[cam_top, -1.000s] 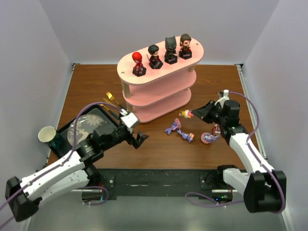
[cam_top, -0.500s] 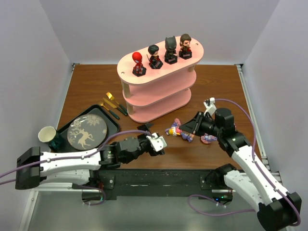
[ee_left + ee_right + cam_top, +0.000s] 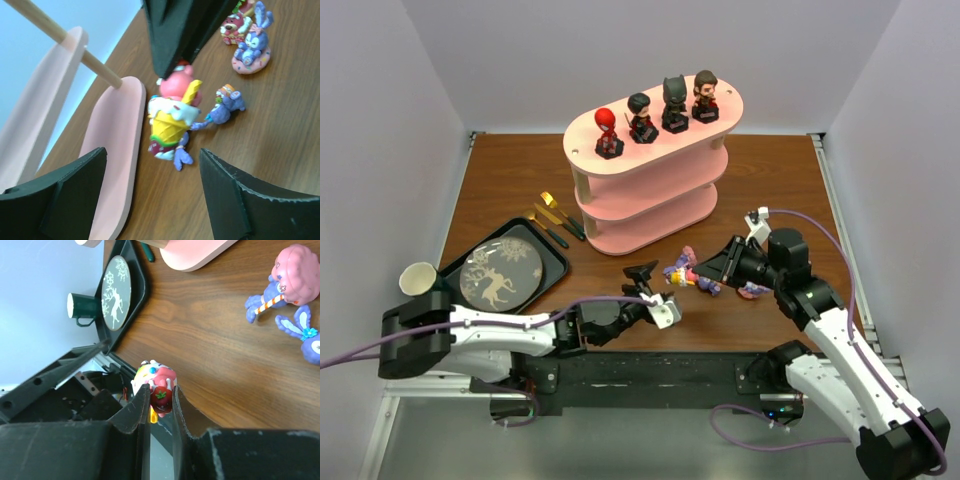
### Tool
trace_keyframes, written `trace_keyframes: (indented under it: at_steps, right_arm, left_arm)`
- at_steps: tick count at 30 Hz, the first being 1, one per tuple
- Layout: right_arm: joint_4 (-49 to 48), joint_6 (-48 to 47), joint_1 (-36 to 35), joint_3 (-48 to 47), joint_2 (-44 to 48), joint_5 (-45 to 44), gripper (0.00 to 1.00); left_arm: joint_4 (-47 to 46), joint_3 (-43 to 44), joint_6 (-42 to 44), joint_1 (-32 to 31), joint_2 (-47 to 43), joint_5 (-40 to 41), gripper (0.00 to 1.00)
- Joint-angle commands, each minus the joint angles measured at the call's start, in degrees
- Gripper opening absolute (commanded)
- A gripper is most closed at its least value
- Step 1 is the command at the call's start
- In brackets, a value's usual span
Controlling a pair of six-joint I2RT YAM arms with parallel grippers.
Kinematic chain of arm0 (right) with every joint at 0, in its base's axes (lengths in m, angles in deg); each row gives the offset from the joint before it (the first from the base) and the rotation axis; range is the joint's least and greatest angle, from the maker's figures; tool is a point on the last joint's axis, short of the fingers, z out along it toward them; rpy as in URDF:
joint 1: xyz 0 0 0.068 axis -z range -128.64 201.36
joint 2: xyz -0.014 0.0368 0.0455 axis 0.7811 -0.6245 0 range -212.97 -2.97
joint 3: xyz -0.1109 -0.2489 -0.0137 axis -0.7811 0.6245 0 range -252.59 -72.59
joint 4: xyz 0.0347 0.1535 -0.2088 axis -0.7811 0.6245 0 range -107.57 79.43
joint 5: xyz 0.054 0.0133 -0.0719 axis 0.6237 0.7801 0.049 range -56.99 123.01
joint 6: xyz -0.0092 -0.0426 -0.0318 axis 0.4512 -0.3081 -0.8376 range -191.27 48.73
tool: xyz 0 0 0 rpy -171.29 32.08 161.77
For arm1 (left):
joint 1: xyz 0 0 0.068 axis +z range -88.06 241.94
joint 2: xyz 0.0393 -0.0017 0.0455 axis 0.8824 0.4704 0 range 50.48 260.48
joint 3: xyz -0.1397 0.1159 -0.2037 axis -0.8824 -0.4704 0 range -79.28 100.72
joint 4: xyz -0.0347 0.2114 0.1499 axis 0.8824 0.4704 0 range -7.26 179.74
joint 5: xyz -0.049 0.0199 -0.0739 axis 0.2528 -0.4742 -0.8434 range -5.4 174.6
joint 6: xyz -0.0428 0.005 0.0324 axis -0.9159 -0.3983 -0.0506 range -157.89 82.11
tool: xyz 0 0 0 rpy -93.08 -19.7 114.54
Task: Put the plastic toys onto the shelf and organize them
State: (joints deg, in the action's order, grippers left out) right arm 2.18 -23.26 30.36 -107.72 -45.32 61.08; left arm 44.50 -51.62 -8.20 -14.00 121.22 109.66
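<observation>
Pink-and-yellow toy (image 3: 172, 112) is pinched in the narrowed right hand (image 3: 159, 392) over the tabletop (image 3: 520, 170), lower centre of the top view, short of the shelf (image 3: 620, 170). The left hand (image 3: 658, 290) is held wide open facing it, seemingly for a handover.

Left pincer (image 3: 655, 290) agape, right pincer (image 3: 700, 268) clamped narrow, both arms low, tips facing.

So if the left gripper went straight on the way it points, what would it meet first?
The left gripper, open, points at the pink-headed ice-cream-cone figurine pinched in the right gripper. It would likely meet that first. Nothing shows between them, though depth is unclear.
</observation>
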Motion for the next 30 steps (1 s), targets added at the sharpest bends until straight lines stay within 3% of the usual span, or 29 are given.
trace_keyframes:
  at_steps: [1,6,10,15,20,22,25,26,30]
  right_arm:
    - [-1.7,1.9,-0.4,-1.9,0.7,1.5,0.00]
    - [-1.9,2.2,-0.5,-1.9,0.3,1.5,0.00]
    - [-1.9,2.1,-0.8,-1.7,0.2,1.5,0.00]
    - [-2.1,2.3,-0.9,-1.3,0.2,1.5,0.00]
    - [-2.5,2.7,-1.2,-1.4,0.3,1.6,0.00]
    - [-2.8,2.5,-1.2,-1.3,0.3,1.6,0.00]
    - [-3.6,1.1,-1.2,-1.3,0.8,2.2,0.22]
    - [-3.7,0.5,-1.2,-1.3,0.9,2.0,0.36]
    - [-6.1,-3.6,-1.2,-0.8,3.5,0.2,0.55]
  left_arm:
    - [-7.5,2.4,0.6,-0.5,3.7,-1.8,0.75]
    - [-8.8,3.5,0.6,-0.5,7.1,-1.4,0.63]
    - [-10.4,4.5,1.0,-0.5,8.7,-0.7,0.48]
    - [-11.2,5.7,1.3,-0.6,10.7,0.3,0.45]
    - [-11.5,5.8,0.8,-0.5,11.6,1.0,0.20]
    - [-11.9,5.7,-0.1,-0.5,11.4,1.1,0.02]
    - [-14.0,4.3,-3.0,-0.4,10.6,1.6,0.00]
    - [-14.9,3.0,-4.2,-0.2,9.8,1.5,0.00]
    - [-18.0,-0.4,-15.0,3.0,6.1,-3.3,0.00]
